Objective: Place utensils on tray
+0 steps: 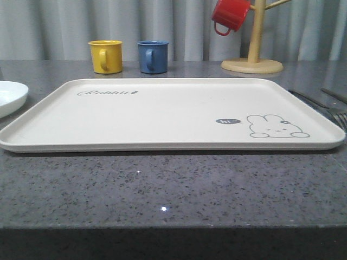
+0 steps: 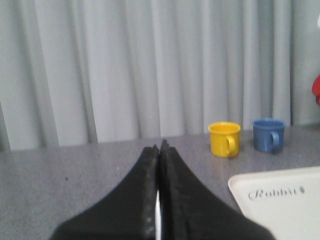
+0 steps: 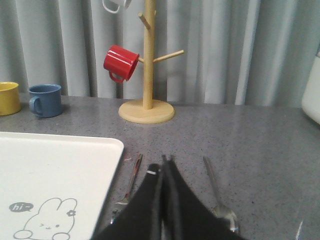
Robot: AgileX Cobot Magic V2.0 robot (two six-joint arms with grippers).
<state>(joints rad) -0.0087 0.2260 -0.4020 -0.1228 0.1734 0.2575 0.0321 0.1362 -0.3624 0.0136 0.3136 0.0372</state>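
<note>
The cream tray [image 1: 162,116] with the grey rabbit drawing lies flat in the middle of the table. The utensils rest on the dark table just right of it. In the front view the fork [image 1: 325,107] is beside the tray's right rim and the spoon's handle lies a little further right. In the right wrist view the fork [image 3: 130,182] and the spoon [image 3: 218,197] lie on either side of my right gripper [image 3: 164,167], which is shut above the table. My left gripper [image 2: 159,149] is shut and empty, left of the tray corner [image 2: 280,200].
A round white plate [image 1: 10,96] sits at the tray's left. A yellow mug [image 1: 105,56] and a blue mug [image 1: 152,56] stand behind the tray. A wooden mug tree [image 1: 252,54] with a red mug [image 1: 230,15] stands at the back right.
</note>
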